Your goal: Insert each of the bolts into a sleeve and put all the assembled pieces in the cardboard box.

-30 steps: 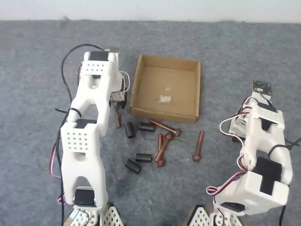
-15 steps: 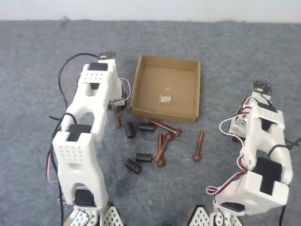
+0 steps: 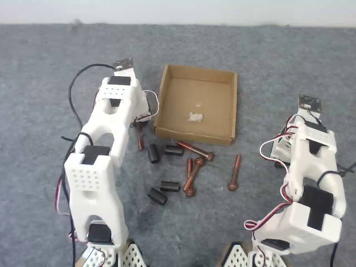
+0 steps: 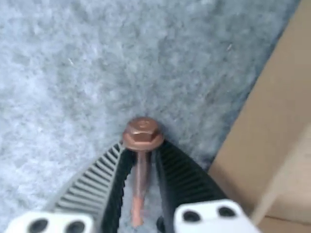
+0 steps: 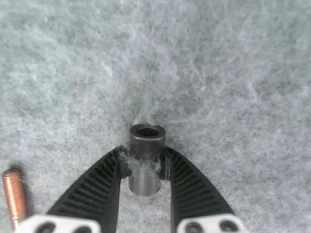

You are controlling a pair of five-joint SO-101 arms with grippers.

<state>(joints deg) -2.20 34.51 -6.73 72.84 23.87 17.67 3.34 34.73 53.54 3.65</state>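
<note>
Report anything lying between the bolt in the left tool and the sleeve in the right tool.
The left tool holds a bolt beside the cardboard box; the right tool holds a sleeve. Between the arms, loose bolts and loose sleeves lie on the carpet in front of the box. A low path would likely meet them.

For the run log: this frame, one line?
left gripper: shut on bolt | right gripper: shut on sleeve | cardboard box: no pieces inside | loose: bolts, sleeves
</note>
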